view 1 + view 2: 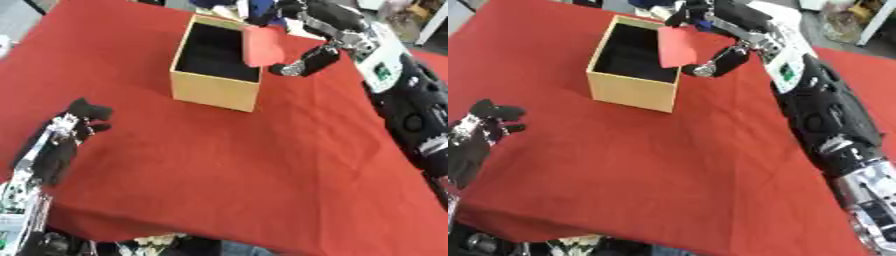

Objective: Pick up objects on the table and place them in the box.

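Note:
A tan cardboard box [213, 92] with a dark inside stands open on the red tablecloth [245, 165] at the far middle. My right hand [726, 55] reaches in from the upper right and is shut on a red cube [675, 46], holding it over the box's right rim. The object hangs partly above the box opening. My left hand [79, 122] rests open near the left edge of the table, fingers forward, holding nothing.
The red cloth covers the whole table and drops off at the front edge [201, 235]. My right arm [833, 125] runs along the right side. Clutter shows beyond the far edge.

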